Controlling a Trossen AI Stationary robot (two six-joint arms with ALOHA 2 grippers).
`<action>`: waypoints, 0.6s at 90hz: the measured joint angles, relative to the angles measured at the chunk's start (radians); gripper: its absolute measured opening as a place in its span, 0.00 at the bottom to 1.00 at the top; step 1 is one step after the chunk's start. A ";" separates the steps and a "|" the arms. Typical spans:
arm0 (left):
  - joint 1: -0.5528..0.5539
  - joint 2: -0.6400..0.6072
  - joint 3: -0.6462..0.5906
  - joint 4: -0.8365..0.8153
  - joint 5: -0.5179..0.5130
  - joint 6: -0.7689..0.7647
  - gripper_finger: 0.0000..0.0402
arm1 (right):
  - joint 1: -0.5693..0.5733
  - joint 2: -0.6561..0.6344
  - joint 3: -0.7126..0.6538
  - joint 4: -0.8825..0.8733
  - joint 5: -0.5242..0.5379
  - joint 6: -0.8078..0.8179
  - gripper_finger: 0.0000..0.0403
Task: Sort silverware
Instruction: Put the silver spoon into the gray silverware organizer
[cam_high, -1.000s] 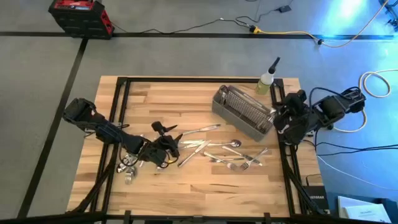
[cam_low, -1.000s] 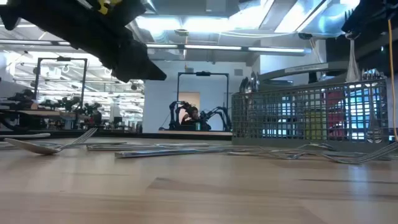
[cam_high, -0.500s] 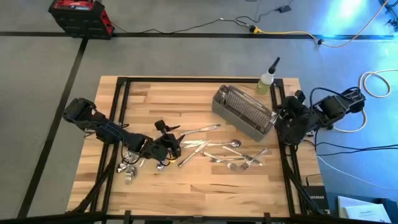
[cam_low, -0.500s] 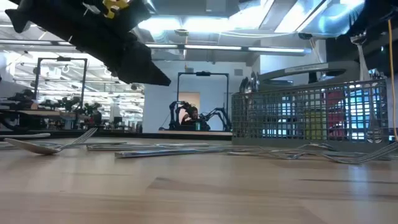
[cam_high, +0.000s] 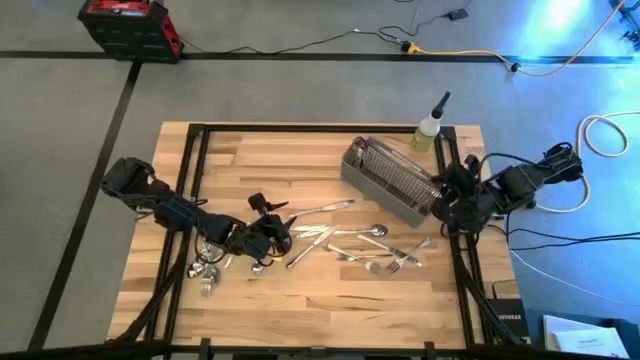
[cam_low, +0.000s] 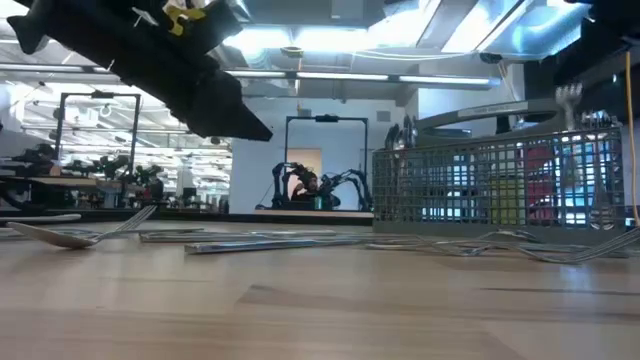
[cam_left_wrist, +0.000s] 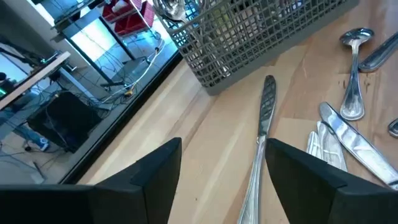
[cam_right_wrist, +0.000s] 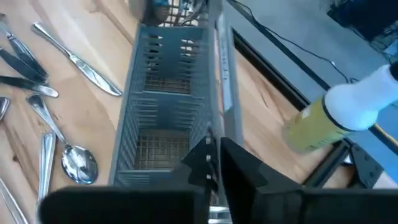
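Loose silverware (cam_high: 370, 250) lies spread over the middle of the wooden table, with a smaller heap (cam_high: 205, 265) at the left. The gray mesh basket (cam_high: 390, 180) stands at the far right and holds a few pieces upright. My left gripper (cam_high: 268, 228) hovers open above the silverware at centre left. In its wrist view (cam_left_wrist: 224, 180) a long handle (cam_left_wrist: 264, 124) lies on the wood beyond the gap between its fingers. My right gripper (cam_high: 440, 200) is over the basket's right end (cam_right_wrist: 168, 99), having let go of a fork (cam_low: 568, 110). My right gripper is above the fork's upper end (cam_low: 568, 92), with nothing between its two fingers. The fork stands upright below the fingers, its lower part behind the basket's mesh wall (cam_low: 500, 185). The fingers (cam_right_wrist: 249, 168) have no contact with it.
A yellow squeeze bottle (cam_high: 428, 130) stands at the table's far right corner, just behind the basket. Black frame rails (cam_high: 455, 260) run along the table's left and right sides. Bare wood (cam_high: 330, 310) lies along the near edge. A red toolbox (cam_high: 130, 25) sits on the floor beyond the table.
My right gripper has gone toward the table's left, from beside the basket's right end to over it. The fork that it has let go of has come down and now stands lower against the mesh. My left gripper has shifted slightly toward the right edge.
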 joint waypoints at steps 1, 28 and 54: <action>0.000 0.000 0.000 0.000 0.000 0.000 0.54 | 0.000 0.002 -0.001 0.000 0.000 -0.001 0.09; 0.000 0.000 0.000 -0.001 0.003 0.001 0.54 | 0.000 0.025 -0.004 -0.034 0.043 0.016 0.50; -0.071 -0.002 0.000 0.038 -0.053 0.036 0.54 | 0.000 0.049 0.067 0.001 0.158 -0.066 0.69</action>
